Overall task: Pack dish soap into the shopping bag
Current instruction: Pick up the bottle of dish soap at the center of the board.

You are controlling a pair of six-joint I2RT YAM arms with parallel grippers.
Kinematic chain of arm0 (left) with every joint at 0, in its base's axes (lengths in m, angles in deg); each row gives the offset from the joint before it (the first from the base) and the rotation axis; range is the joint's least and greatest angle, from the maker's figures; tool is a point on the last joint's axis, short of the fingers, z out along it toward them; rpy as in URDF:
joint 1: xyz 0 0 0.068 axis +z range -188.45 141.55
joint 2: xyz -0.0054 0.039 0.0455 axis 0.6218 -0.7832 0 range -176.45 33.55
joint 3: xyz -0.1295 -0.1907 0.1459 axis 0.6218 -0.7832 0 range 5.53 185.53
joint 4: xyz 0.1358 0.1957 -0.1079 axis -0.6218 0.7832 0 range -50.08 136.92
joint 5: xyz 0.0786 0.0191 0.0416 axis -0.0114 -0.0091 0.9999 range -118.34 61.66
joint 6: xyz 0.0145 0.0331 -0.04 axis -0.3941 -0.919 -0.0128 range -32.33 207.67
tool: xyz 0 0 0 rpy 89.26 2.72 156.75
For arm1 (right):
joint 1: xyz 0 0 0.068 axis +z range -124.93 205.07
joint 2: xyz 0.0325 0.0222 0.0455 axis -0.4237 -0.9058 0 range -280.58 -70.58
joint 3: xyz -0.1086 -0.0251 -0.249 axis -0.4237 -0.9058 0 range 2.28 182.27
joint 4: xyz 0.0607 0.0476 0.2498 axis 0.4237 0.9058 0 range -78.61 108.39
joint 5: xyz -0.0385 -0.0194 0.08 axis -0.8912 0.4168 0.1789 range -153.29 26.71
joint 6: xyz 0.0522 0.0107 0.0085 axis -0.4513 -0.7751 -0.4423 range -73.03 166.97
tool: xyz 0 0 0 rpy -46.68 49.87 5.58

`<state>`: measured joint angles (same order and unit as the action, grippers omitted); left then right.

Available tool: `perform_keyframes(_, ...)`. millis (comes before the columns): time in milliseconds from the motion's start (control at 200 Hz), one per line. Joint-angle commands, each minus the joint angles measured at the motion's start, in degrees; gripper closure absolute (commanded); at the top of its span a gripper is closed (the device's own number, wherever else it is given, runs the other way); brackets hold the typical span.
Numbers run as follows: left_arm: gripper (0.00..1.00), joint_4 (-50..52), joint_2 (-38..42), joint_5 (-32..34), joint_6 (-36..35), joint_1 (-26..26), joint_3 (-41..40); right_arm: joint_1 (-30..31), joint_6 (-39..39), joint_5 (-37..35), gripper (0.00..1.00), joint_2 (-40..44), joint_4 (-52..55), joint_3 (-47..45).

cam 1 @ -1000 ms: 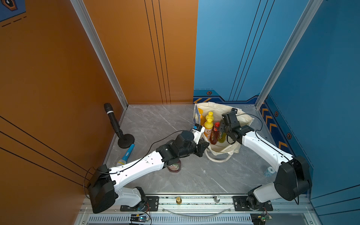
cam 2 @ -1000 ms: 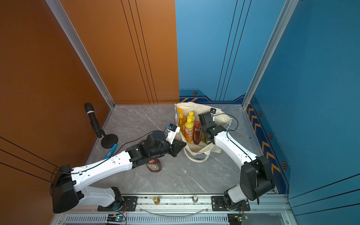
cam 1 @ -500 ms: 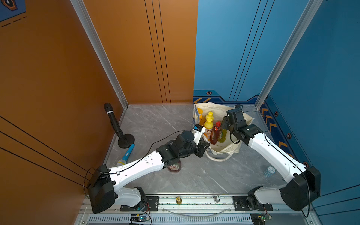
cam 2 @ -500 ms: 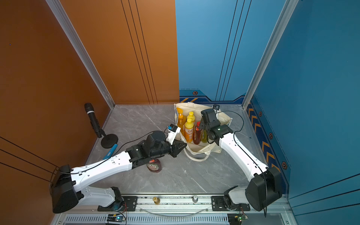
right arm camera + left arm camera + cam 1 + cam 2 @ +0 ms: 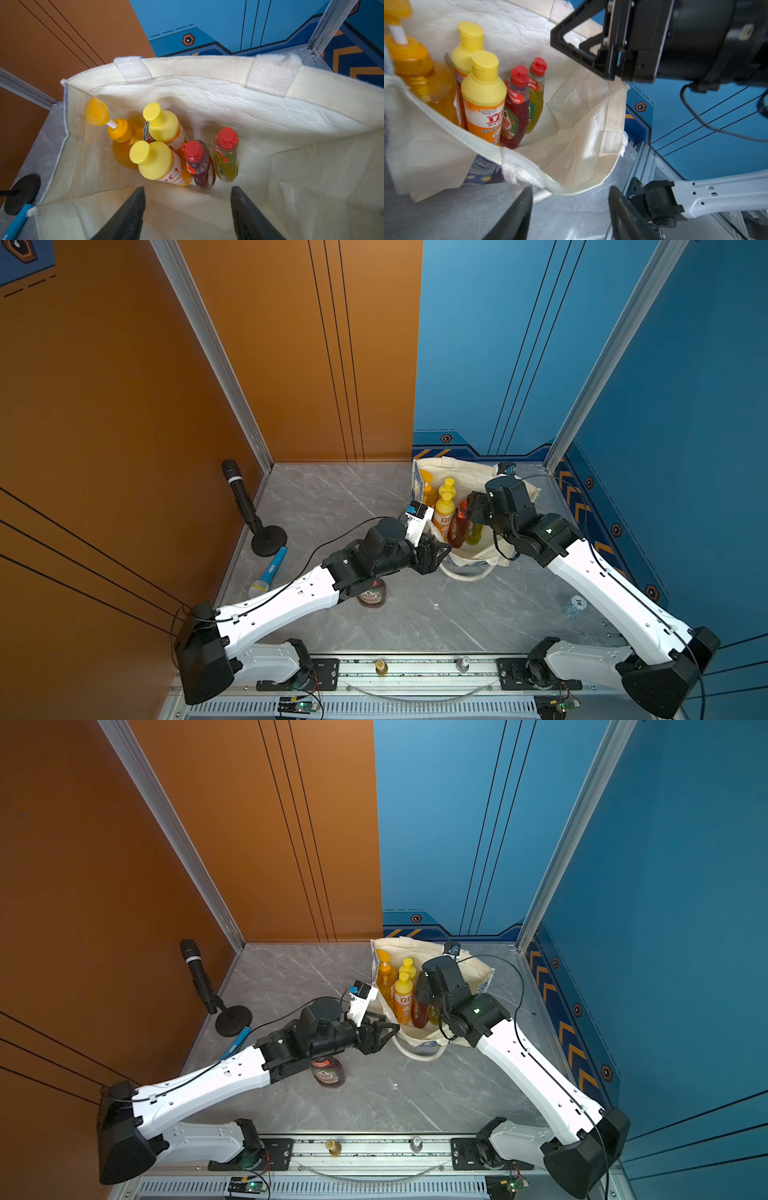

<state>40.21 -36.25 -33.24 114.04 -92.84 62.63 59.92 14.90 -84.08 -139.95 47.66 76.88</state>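
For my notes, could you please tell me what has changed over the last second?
The left gripper has opened, apparently letting go of the near rim of the shopping bag. The right arm's elbow swung outward while the right gripper stayed over the bag, open and empty. The five bottles inside and the dark red bottle on the table have not moved.

Cream shopping bag [image 5: 207, 97]; grey-veined floor [image 5: 332, 497]
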Motion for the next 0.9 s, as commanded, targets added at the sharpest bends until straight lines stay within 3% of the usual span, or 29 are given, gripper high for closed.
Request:
perform_keyframes(0, 0.28, 2.11, 3.84, 4.03, -1.38, 0.62, -0.35, 1.79, 2.21, -0.92, 0.29, 2.64, 2.82, 1.44)
perform_keyframes(115, 0.15, 3.91, 8.31, 9.33, -2.0, 1.34, -1.9, 4.94, 3.98, -1.29, 0.26, 3.9, 2.99, 2.25)
perform_keyframes(185, 0.0, 5.24, 11.32, 14.28, -1.95, 2.33, -3.35, 9.56, 5.45, -2.28, 0.25, 3.8, 3.59, 3.41)
perform_keyframes(405, 0.02, 9.98, 21.14, 24.93, 0.48, 10.09, -9.19, 22.79, 10.82, -3.91, 0.22, -0.6, 5.19, 8.63)
perform_keyframes(631, 0.02, 17.13, 29.18, 23.99, 5.0, 24.38, -15.53, 32.85, 16.69, -2.57, 0.2, -10.36, 9.34, 16.12)
perform_keyframes(896, 0.02, 18.23, 34.61, 16.33, 10.76, 37.62, -23.15, 35.28, 19.1, 8.02, 0.17, -21.38, 11.61, 21.85)
